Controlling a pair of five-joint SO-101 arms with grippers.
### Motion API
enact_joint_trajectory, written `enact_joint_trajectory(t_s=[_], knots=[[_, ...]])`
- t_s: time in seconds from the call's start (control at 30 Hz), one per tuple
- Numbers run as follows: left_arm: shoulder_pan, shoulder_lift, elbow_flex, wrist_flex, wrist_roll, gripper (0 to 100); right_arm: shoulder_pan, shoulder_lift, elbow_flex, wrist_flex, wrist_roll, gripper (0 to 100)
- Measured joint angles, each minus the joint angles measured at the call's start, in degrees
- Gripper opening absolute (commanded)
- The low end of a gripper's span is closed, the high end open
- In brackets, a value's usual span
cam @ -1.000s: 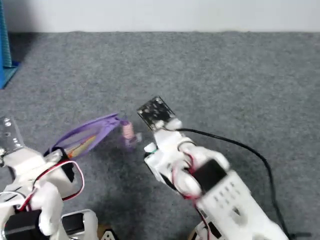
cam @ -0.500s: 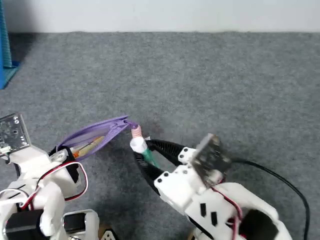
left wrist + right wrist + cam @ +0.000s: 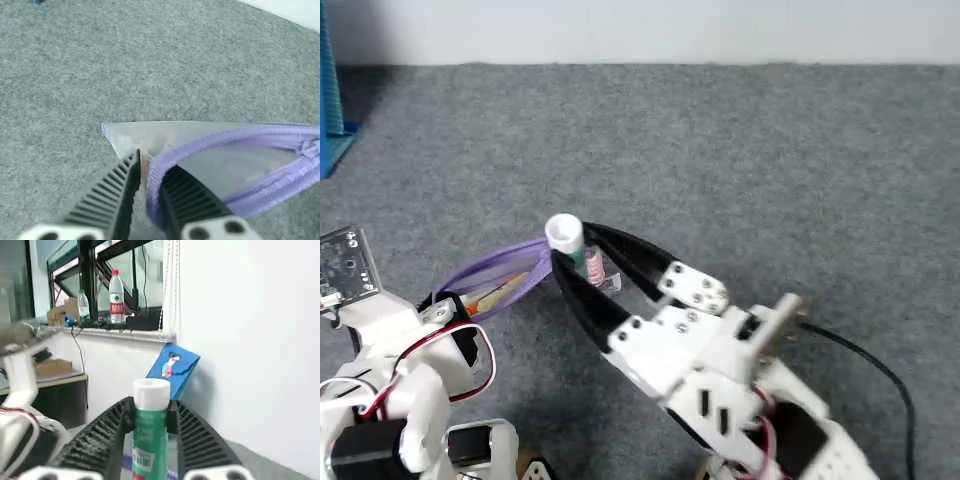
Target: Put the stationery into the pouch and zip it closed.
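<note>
A clear pouch with a purple zipper [image 3: 495, 272] lies on the grey carpet, its mouth gaping. My left gripper [image 3: 149, 167] is shut on the pouch's [image 3: 210, 155] zipper edge at the near end, and holds it up. A glue stick [image 3: 567, 240] with a white cap and green body stands between the black fingers of my right gripper [image 3: 575, 250], right at the pouch's far zipper end. In the right wrist view the glue stick [image 3: 151, 440] points upward, with the right gripper [image 3: 151, 407] shut on it. Something orange shows inside the pouch.
A blue object [image 3: 330, 90] stands at the far left edge by the white wall. A black cable [image 3: 865, 355] trails behind the right arm. Open carpet [image 3: 770, 160] stretches behind and to the right of the pouch.
The right arm has swung round and carried the glue stick up and left, from the carpet beside the pouch to its zipper end. The left arm has held still.
</note>
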Motion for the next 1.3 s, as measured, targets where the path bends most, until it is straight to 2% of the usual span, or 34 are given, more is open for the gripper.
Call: enact_joint_trajectory(t_s=[0.17,0.47,0.67,1.03,1.1,1.23,1.3], knots=[[0.0,0.0,0.0,0.0,0.0,1,-0.18,0.18,6.33,-14.51,0.0,0.8],[0.0,0.0,0.0,0.0,0.0,1,-0.88,12.92,6.86,-27.6,0.0,0.8],[0.0,0.0,0.0,0.0,0.0,1,-1.05,18.73,6.95,-30.59,0.0,0.8],[0.09,0.0,0.0,0.0,0.0,1,-5.45,19.43,13.19,-32.44,-0.09,1.5],[0.18,0.0,0.0,0.18,0.0,1,-5.1,19.43,13.63,-32.7,-0.09,7.5],[0.18,0.0,0.0,0.18,0.0,1,-4.04,19.16,13.71,-28.31,-0.18,27.6],[0.09,0.0,0.0,0.18,0.0,1,-3.96,18.11,13.54,-23.12,-0.09,29.6]])
